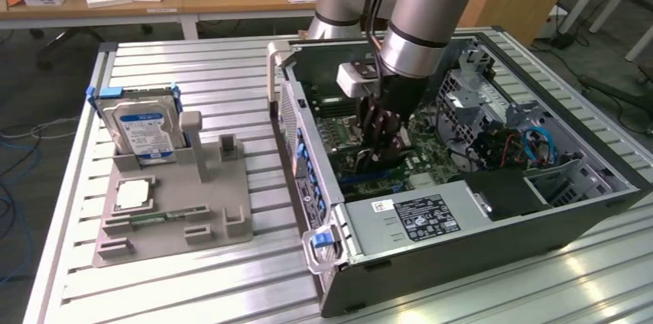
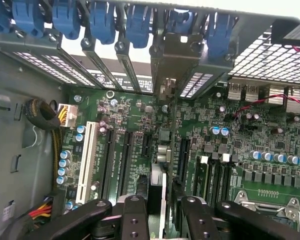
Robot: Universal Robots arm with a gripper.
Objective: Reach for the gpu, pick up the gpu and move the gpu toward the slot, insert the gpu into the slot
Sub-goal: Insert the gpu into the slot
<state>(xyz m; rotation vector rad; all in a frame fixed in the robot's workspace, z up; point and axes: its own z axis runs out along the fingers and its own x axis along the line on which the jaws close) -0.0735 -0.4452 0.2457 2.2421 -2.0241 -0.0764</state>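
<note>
Black jaws of the gripper [image 2: 162, 214] sit closest to the wrist lens. They are closed on the gpu [image 2: 158, 192], which is seen edge-on as a thin dark card between the inner links.

- Landmark: open computer case [image 1: 459, 255], lying on its side on the slatted metal surface [image 1: 204, 72].
- Arm reaches down into the case. Gripper and gpu are inside it, low over the motherboard [image 2: 230, 150] and toward the case's rear wall.
- Gpu bracket end points at the rear wall, just beside the row of slot covers with blue clips [image 2: 102, 20].
- Black expansion slots [image 2: 126, 160] run parallel to the card. A white slot [image 2: 87, 160] lies further off. Cannot tell which slot the card is lined up with, or whether its lower edge touches one.
- Outside the case, well apart: grey fixture tray [image 1: 173, 217] with a blue-labelled hard drive [image 1: 143, 129] standing in it.

Risks, as judged:
- Neighbouring slots lie close together, so a small sideways offset could put the contact edge on a slot ridge or in the wrong slot.
- A tilted card would bind at one end, and pressing on could stress the motherboard.
- Bracket may catch on the rear wall's frame or a clip before the card is down.
- Grip is on a thin edge, so the card could slip or pivot under push.
- Blue-topped capacitors [image 2: 65, 165] and loose red and yellow wires [image 2: 37, 212] near the white slot could be knocked.
</note>
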